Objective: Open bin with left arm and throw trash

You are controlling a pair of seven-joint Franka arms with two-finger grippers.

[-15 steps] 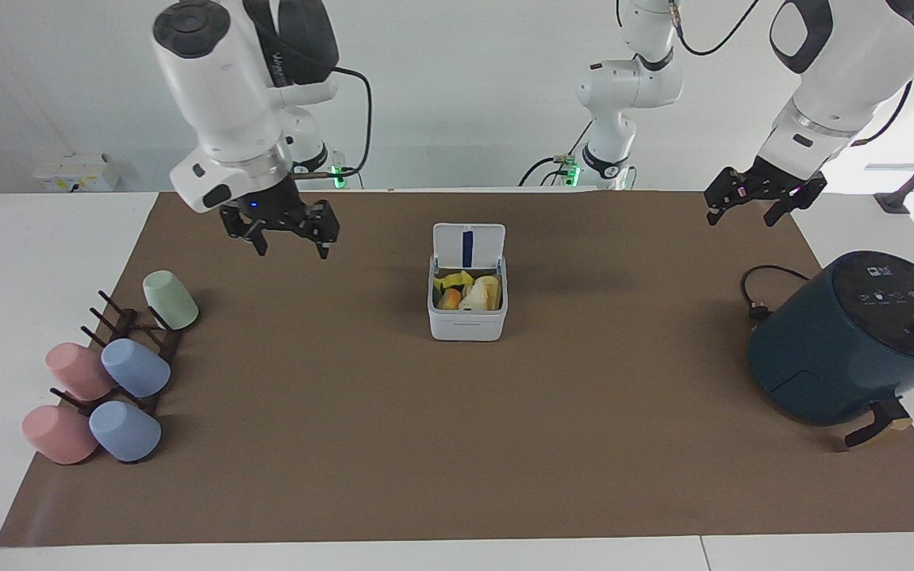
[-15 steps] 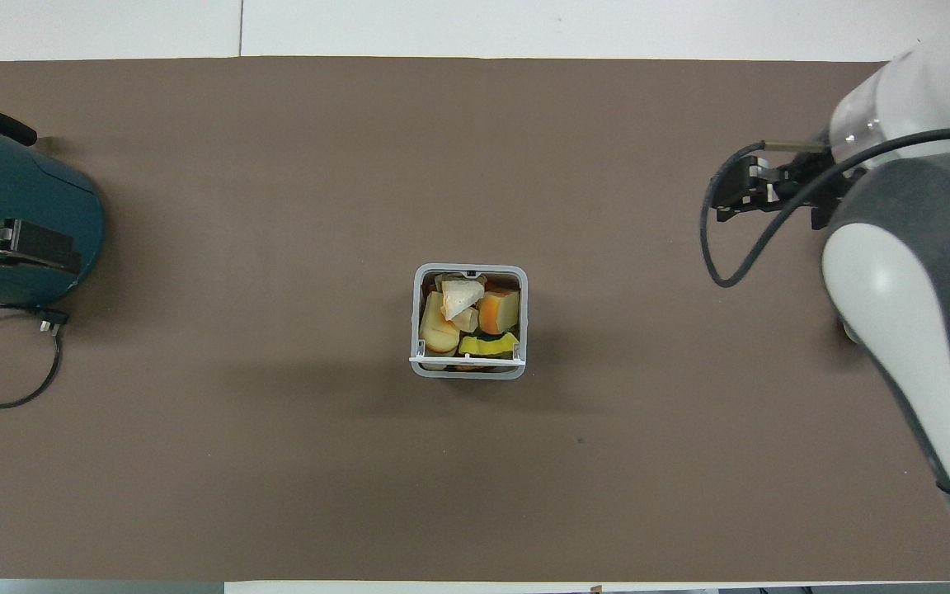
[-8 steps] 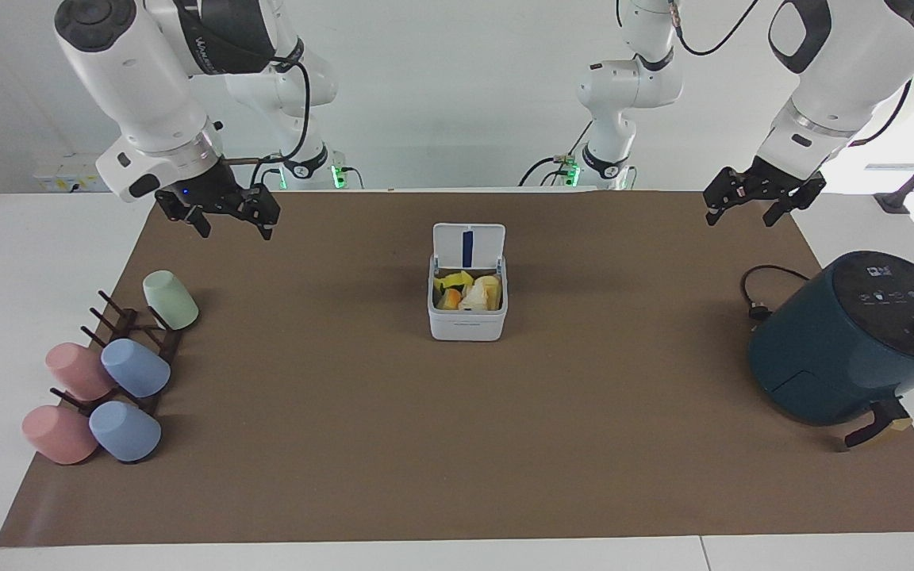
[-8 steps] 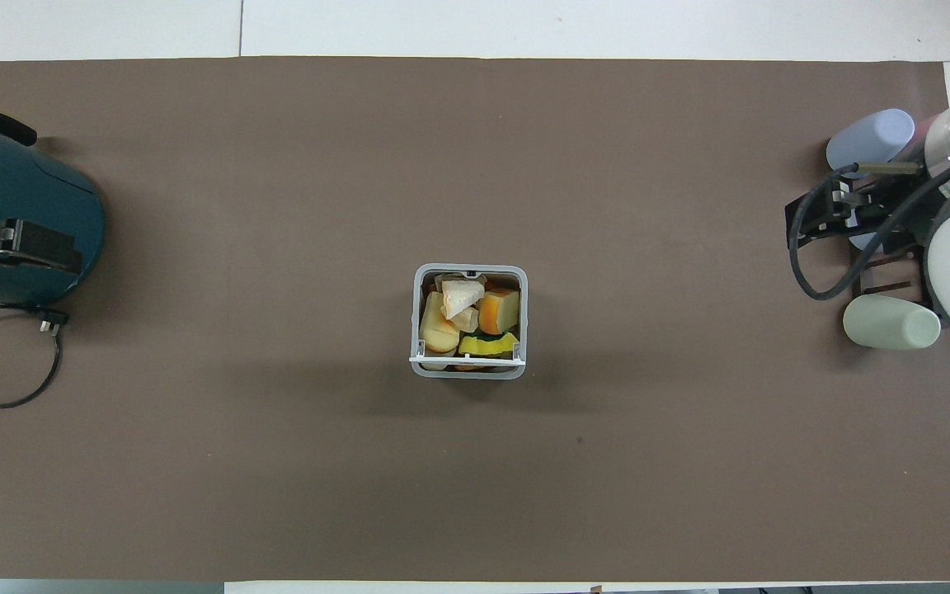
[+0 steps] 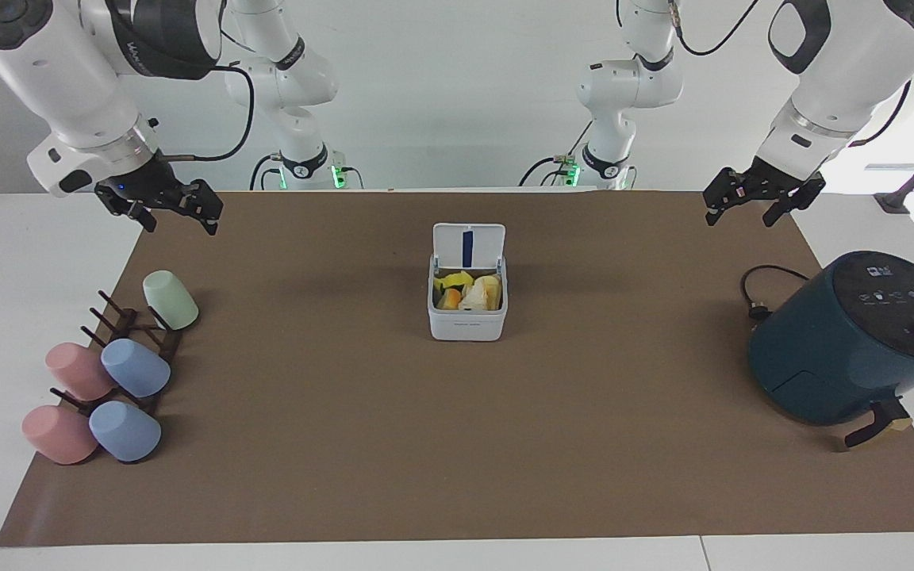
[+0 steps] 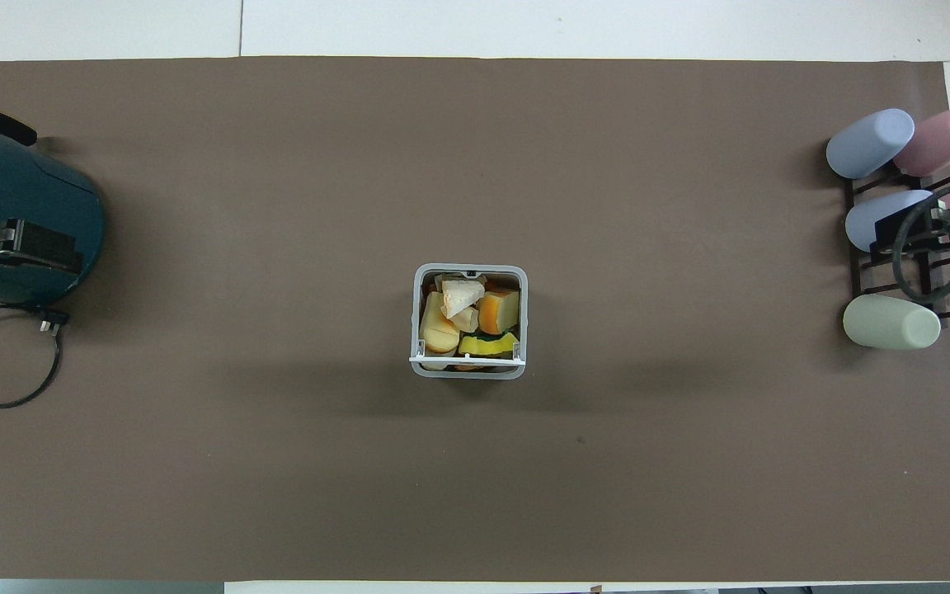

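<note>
The bin [image 5: 467, 309] stands mid-mat with its lid up and the trash [image 5: 469, 292] inside, so the throwing looks done. Since a second ago the right gripper [image 5: 174, 208] has swung away toward ten o'clock, fingers spread and empty; the left gripper [image 5: 750, 198] waits at two o'clock, seemingly open. Overhead, both arms are mostly cut off.

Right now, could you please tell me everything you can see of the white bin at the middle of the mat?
The bin is a small white plastic box with rounded corners, standing upright at the middle of the brown mat. Its hinged lid is raised on the side nearer the robots, showing a dark blue strip inside. Yellow, orange and pale scraps fill it nearly to the rim. Neither gripper touches it.
</note>
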